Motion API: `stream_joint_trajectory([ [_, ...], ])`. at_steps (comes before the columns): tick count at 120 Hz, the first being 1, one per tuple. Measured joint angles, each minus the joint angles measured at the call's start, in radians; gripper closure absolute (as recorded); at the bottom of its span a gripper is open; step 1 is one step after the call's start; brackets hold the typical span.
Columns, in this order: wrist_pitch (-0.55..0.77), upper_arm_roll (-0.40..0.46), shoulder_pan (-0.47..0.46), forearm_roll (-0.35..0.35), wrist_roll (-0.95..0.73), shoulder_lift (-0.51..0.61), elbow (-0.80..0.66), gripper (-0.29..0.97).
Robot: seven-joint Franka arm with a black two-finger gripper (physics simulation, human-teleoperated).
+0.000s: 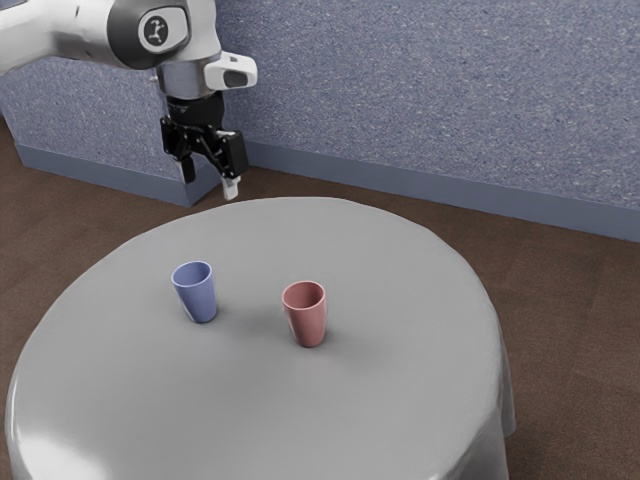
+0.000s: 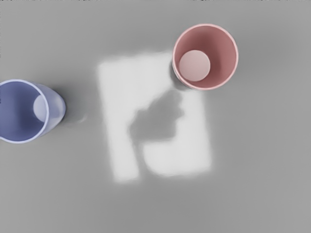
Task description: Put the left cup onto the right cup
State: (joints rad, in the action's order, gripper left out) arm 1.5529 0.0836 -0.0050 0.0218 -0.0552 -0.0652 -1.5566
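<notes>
Blue cup stands upright near pink cup; the claw hangs wide, empty.

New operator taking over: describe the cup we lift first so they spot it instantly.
On the round grey table, two upright cups stand apart near the middle. The one to lift is the blue cup, on the exterior view's left. Its only neighbour, the pink cup, matches it in shape, so colour settles it.

Two upright cups stand apart — blue cup, pink cup.
</notes>
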Motion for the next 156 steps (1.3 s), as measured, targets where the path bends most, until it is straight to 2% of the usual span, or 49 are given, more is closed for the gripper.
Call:
stream_joint_trajectory([
  [49, 0.032, -0.001, 0.002, 0.000, 0.001, -0.013, -0.009, 0.00],
  [77, 0.082, -0.002, 0.009, 0.000, 0.001, -0.018, -0.070, 0.00],
  [156, 0.244, -0.070, 0.025, -0.002, 0.003, -0.085, -0.197, 0.00],
])
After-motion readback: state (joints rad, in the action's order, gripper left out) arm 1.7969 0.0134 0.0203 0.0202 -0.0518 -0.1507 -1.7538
